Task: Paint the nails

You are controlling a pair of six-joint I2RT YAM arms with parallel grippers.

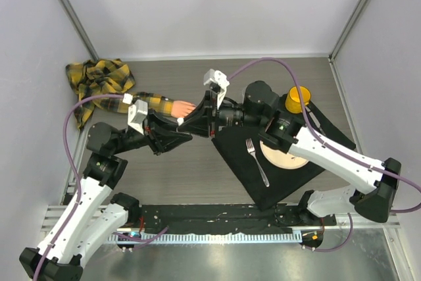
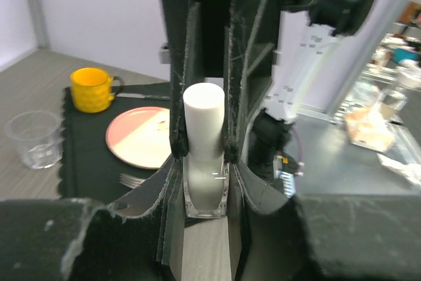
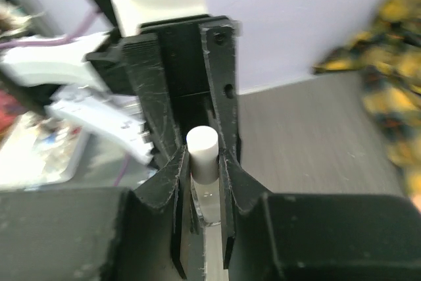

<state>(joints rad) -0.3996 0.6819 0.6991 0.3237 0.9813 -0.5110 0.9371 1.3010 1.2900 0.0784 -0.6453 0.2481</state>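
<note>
A small clear bottle with a white cap is held between both grippers above the table. My left gripper is shut on the bottle's glass body. My right gripper is shut on the white cap. In the top view the two grippers meet nose to nose just in front of the peach-pink fake hand. The hand sticks out of a yellow-black plaid sleeve. Its fingertips are partly covered by the grippers, and the nails are too small to make out.
The plaid sleeve's cloth lies bunched at the back left. A black mat on the right carries a fork, a pink-and-cream plate and a yellow cup. A clear plastic cup stands beside the mat.
</note>
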